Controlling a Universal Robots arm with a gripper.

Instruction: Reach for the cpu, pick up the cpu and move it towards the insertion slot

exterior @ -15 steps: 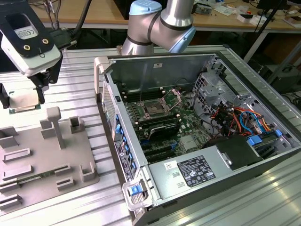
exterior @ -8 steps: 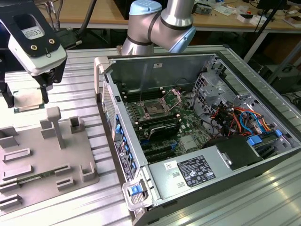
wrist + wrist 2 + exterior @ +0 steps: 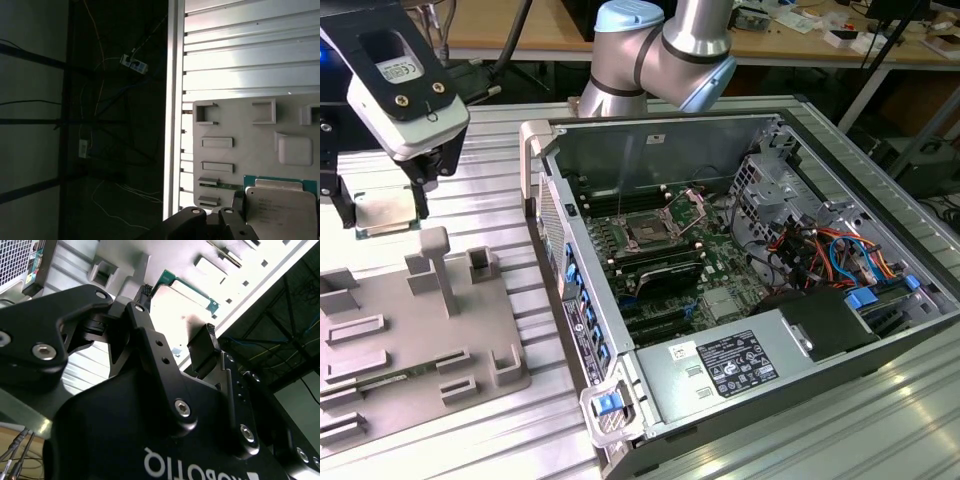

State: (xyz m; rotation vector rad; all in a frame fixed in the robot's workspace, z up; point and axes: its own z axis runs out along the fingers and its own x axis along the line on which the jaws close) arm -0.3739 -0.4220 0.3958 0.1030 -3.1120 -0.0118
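We hold the cpu (image 3: 382, 213) clamped edge to edge in the gripper (image 3: 380, 206), by the grey tray (image 3: 420, 340).
Light, stiff and fragile, we judge, so edges only. The exterior view shows the insertion slot (image 3: 650, 230) well apart; the second wrist view shows the fingers (image 3: 204, 342) biting.

The cpu (image 3: 383, 213) is seen at about 9 o'clock in the exterior view as a thin square chip with a silvery-white top plate and a green rim. It is carried nearly level, plate uppermost, and is clamped at two opposite edges by the gripper (image 3: 382, 207). The insertion slot (image 3: 649, 229) is found well apart from it, toward 3 o'clock. It is a square socket with a dark centre, bordered in silver metal and set in green circuit board. Its hinged metal frame appears raised at its 2 o'clock side.
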